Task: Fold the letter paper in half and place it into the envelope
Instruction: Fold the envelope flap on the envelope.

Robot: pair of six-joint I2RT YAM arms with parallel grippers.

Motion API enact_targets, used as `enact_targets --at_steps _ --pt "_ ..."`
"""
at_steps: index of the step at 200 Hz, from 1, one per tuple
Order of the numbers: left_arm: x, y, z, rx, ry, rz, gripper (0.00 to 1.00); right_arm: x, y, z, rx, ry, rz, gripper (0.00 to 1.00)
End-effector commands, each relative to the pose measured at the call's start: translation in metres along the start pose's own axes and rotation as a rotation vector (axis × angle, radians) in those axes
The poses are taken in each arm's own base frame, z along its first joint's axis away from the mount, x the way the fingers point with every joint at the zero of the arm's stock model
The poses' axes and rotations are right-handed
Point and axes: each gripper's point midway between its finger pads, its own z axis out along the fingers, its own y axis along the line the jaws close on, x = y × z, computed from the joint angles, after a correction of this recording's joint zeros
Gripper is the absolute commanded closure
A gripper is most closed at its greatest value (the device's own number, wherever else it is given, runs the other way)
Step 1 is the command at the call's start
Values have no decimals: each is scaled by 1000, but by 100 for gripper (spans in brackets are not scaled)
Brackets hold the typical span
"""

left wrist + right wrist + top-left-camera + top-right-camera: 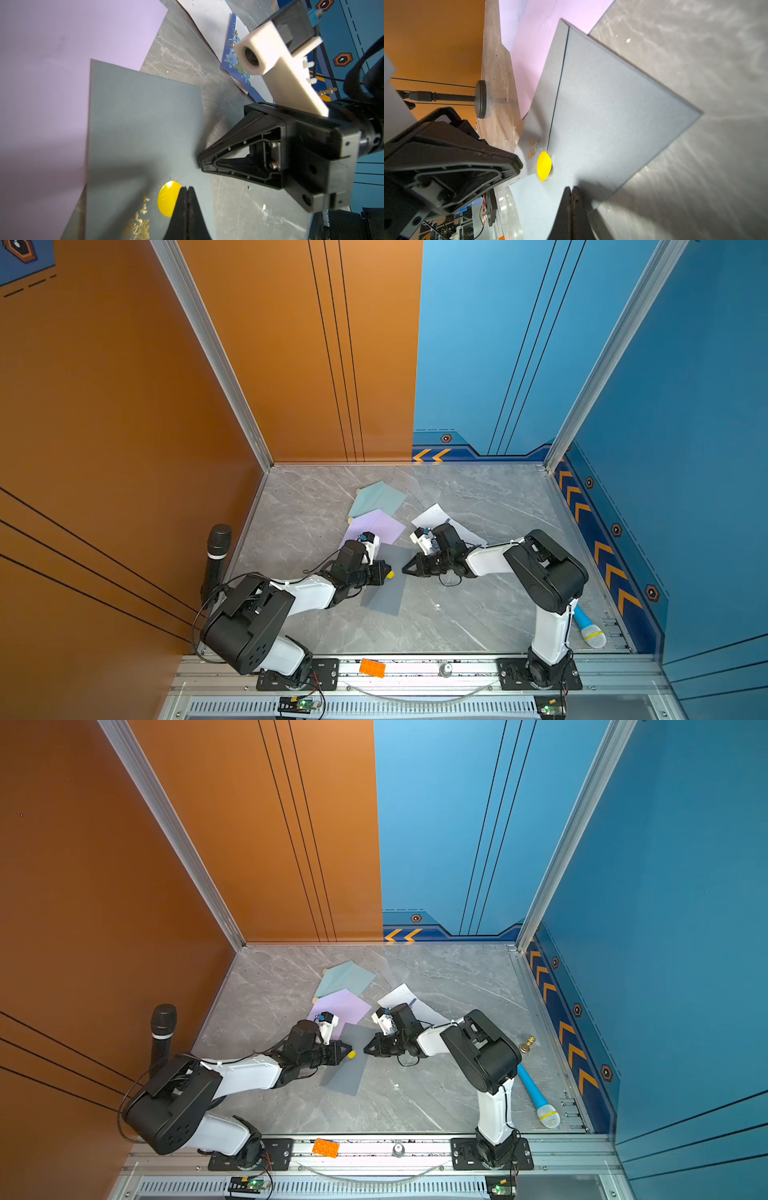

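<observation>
At the left wall stands a black microphone (219,545). The left arm reaches low and rightward over the table (478,614). The left gripper (386,571) has its jaws pressed together with nothing between them, its tip at the yellow sticker (167,198) on the grey envelope (384,593). The envelope lies flat, its long axis running near to far and slightly tilted; whether it contains anything cannot be told. Its far end overlaps a lavender envelope; the white letter paper lies outside it. The right arm bends leftward, and the right gripper (404,570), jaws likewise together and empty, points at the envelope's right edge. A blue microphone (588,628) lies far right.
</observation>
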Motion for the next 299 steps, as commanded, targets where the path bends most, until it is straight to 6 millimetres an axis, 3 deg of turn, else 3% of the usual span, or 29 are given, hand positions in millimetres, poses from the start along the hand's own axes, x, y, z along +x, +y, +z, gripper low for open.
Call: enact_targets --at_steps 1,46,139,175,211,237,260,299 --pt "9 11 -5 -38 16 -39 100 19 -36 4 113 48 95 100" --pt "21 10 -1 -31 70 -47 100 20 -40 5 119 49 103 100" --pt "43 14 39 -75 194 -67 100 26 -49 5 153 61 130 100" --pt "46 19 32 -113 199 -54 100 28 -52 5 161 67 139 100" --pt "17 -4 17 -66 118 -5 100 28 -55 6 164 67 150 100" --pt "4 -8 -1 -121 96 41 100 28 -57 4 170 62 161 100" --pt "8 1 -9 -174 117 56 100 28 -58 5 167 59 168 100" --pt "21 5 5 -163 159 29 100 28 -60 5 167 58 175 100"
